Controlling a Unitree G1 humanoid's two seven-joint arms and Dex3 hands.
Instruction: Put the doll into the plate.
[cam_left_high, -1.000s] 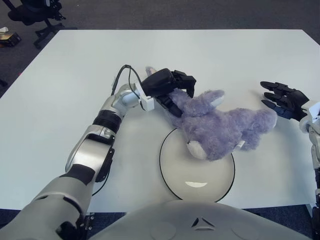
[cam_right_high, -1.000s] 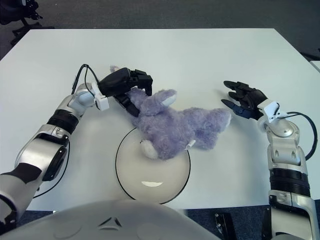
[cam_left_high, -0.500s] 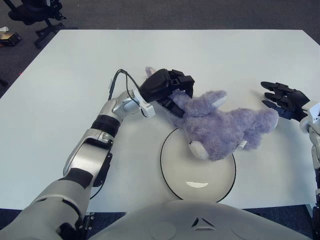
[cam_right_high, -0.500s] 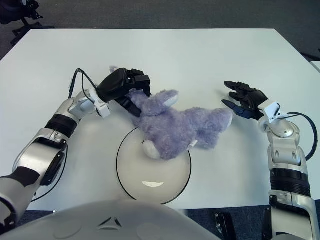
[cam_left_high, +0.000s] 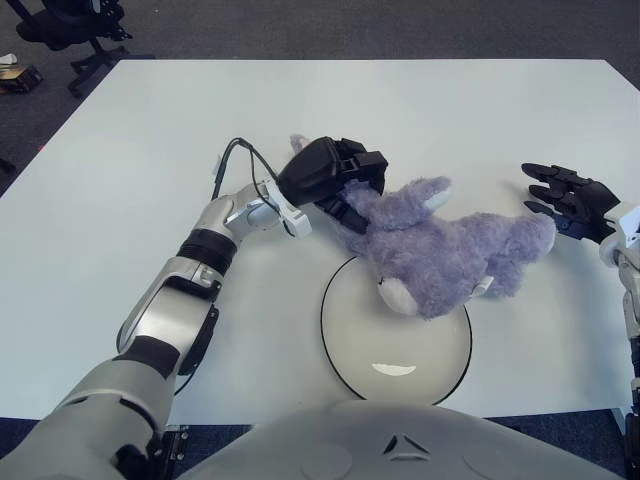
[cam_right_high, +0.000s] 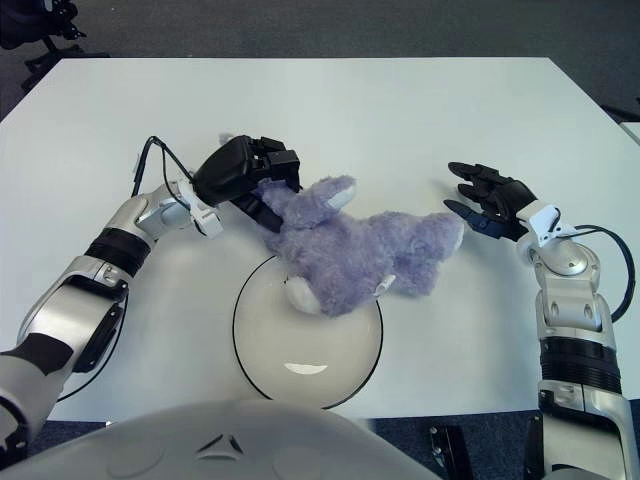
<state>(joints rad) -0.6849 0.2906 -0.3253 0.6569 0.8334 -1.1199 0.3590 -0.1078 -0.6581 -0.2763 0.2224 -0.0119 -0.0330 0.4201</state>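
Doll (cam_left_high: 440, 255) lies half on the plate (cam_left_high: 395, 370), at its 12 o'clock rim. My left hand (cam_left_high: 335, 180) pinches its head; I should drag toward 6 o'clock. My right hand (cam_left_high: 570, 200) is spread, at the doll's 3 o'clock.

doll (cam_left_high: 440, 255) partly on plate (cam_left_high: 345, 335), left hand (cam_left_high: 330, 175) behind

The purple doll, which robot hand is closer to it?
Left. The left hand grips the doll at its far left end; the right hand is open just off its right end.
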